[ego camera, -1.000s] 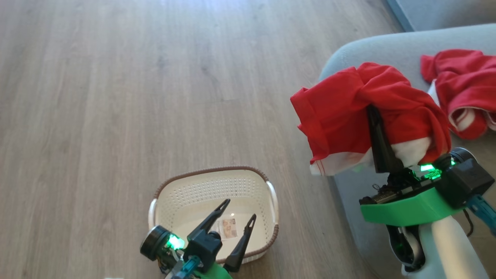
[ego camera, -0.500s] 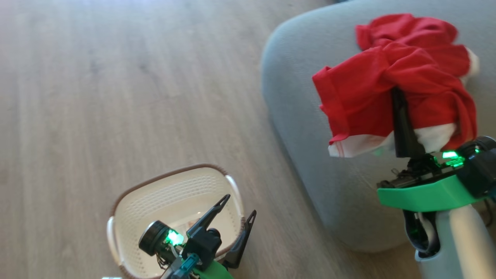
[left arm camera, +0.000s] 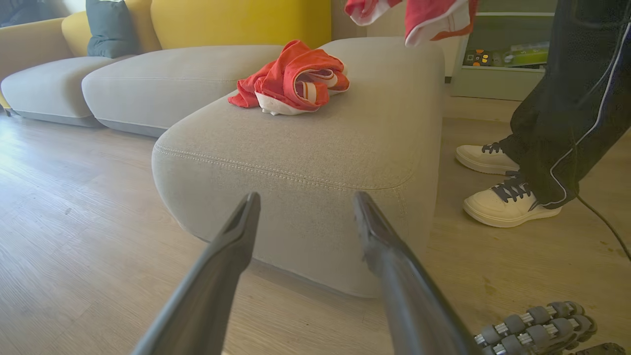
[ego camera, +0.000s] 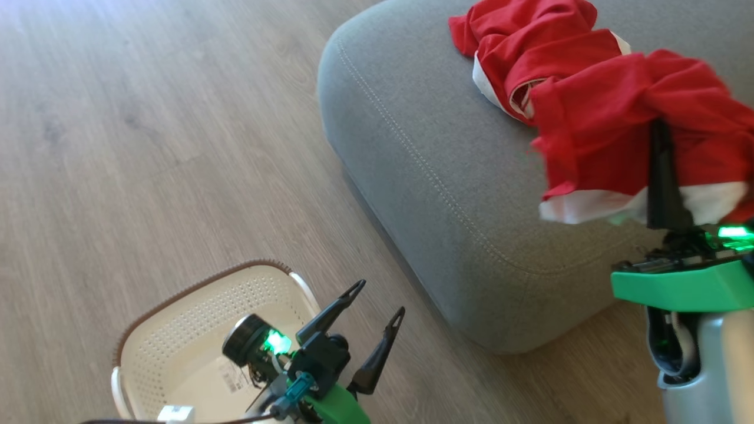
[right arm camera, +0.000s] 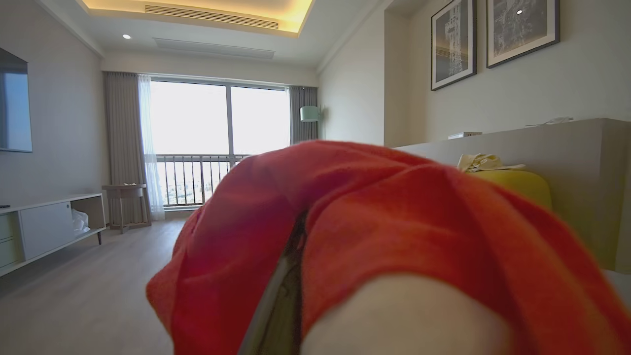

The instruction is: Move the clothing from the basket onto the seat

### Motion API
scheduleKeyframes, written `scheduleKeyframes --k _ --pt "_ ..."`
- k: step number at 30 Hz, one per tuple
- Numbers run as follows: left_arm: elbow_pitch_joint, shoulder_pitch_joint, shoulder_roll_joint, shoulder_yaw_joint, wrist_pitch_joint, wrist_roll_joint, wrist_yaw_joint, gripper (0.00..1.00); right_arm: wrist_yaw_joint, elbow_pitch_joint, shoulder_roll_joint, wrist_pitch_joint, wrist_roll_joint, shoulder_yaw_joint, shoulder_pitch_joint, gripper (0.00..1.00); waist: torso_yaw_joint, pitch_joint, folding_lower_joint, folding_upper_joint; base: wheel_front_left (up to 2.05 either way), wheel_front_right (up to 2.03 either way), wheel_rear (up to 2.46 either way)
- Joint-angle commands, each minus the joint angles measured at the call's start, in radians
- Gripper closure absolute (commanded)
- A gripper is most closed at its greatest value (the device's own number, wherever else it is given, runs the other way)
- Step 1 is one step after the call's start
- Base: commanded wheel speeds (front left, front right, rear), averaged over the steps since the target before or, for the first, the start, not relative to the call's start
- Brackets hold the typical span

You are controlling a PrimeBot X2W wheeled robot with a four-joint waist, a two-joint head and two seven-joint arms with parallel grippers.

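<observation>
red garment (ego camera: 612, 135), white-trimmed, hangs bunched above the seat (ego camera: 424, 171), clamped in the right claw (ego camera: 661, 171), fingers closed. second garment (ego camera: 518, 53) lies crumpled on the seat. left claw (ego camera: 380, 297): spread wide, empty, near the basket (ego camera: 177, 330).

Two red garments (ego camera: 524, 47) (ego camera: 607, 135), one cream basket (ego camera: 177, 330), three grey seats (left arm camera: 320, 148) (left arm camera: 167, 74) (left arm camera: 44, 81), two tools (ego camera: 380, 296) (ego camera: 661, 171), two white shoes (left arm camera: 485, 159) (left arm camera: 508, 211)

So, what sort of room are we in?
Probably a living room, home or hotel suite: large grey fabric seat with yellow sofa backs, framed black-and-white wall pictures, and a curtained floor-length balcony window.
</observation>
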Motion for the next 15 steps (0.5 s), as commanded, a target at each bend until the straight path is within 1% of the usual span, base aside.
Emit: scheduleKeyframes --k 1,10,15 --pt "-0.03 -0.044 0.001 0.021 -0.005 0.005 -0.003 0.0 0.0 -0.047 0.005 -0.006 -0.015 0.009 -0.023 1.0 -0.007 0.008 0.0 0.0 0.0 0.0 0.0" --pt "-0.01 -0.082 0.0 -0.004 -0.005 -0.004 -0.025 0.0 0.0 -0.085 0.023 -0.006 -0.03 -0.077 0.008 1.0 -0.025 0.026 0.0 0.0 0.0 0.0 0.0" --pt "-0.003 -0.091 0.001 -0.012 -0.005 -0.005 -0.031 0.0 0.0 -0.095 0.03 -0.006 -0.031 -0.097 0.016 1.0 -0.029 0.031 0.0 0.0 0.0 0.0 0.0"
